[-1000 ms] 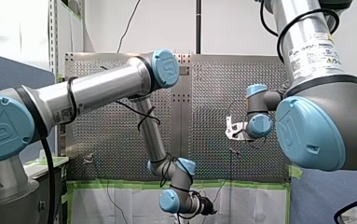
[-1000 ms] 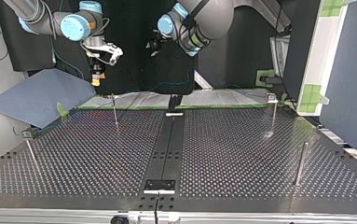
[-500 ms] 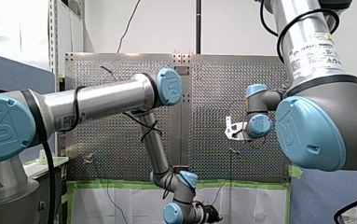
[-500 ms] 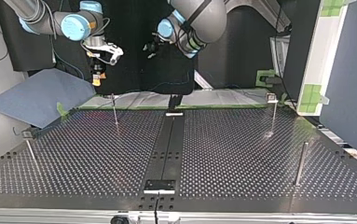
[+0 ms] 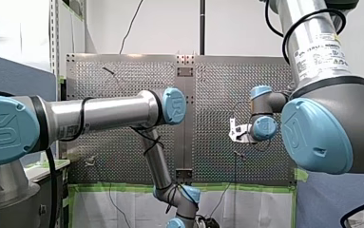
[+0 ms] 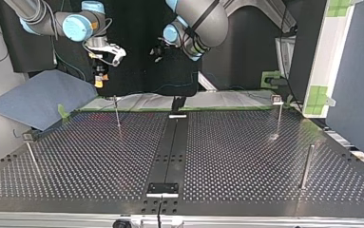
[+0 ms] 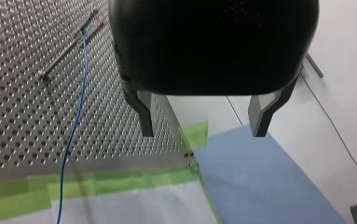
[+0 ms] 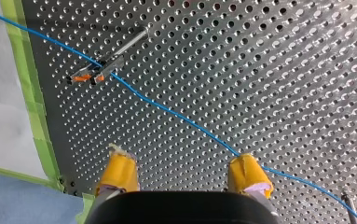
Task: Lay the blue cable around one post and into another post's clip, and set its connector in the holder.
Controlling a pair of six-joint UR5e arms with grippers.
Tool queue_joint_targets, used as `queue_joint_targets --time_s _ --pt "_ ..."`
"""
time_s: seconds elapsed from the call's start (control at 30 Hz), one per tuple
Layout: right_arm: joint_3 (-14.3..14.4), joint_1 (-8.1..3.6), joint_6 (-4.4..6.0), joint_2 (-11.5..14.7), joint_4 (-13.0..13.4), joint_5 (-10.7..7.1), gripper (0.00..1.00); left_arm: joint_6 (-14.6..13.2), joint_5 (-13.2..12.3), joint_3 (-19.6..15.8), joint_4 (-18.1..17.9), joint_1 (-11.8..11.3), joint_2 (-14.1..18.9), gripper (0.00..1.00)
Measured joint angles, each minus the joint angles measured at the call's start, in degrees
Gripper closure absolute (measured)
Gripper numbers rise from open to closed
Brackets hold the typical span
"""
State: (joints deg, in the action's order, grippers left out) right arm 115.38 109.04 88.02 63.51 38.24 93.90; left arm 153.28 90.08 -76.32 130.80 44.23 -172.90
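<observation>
Lab bay: a white wall point(image 5: 236, 23) behind a perforated metal surface point(image 5: 227, 95).
In the front view a grey-blue partition point(image 5: 8, 71) stands at nine o'clock. Green tape point(image 5: 122, 187) edges the surface towards six o'clock, with a white sheet point(image 5: 89, 209) below it. In the top view a blue mat point(image 6: 42, 97) lies at nine o'clock and a dark partition point(image 6: 355, 95) rises at three o'clock.

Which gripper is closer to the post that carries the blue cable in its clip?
Right. In the top view my right gripper hangs just above that post, jaws open; my left gripper is higher and further off, toward the view's middle.
</observation>
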Motion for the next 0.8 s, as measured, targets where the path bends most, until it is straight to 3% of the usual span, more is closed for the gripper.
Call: queue_joint_targets --time_s 0.43,0.8 --pt "0.04 0.01 0.06 0.00 0.24 -0.54 0.02 -6.03 2.73 6.25 5.45 0.27 -5.92 0.00" --pt "0.07 0.10 0.10 0.00 0.25 -0.55 0.02 -11.16 3.66 11.51 7.08 0.70 -6.25 0.00"
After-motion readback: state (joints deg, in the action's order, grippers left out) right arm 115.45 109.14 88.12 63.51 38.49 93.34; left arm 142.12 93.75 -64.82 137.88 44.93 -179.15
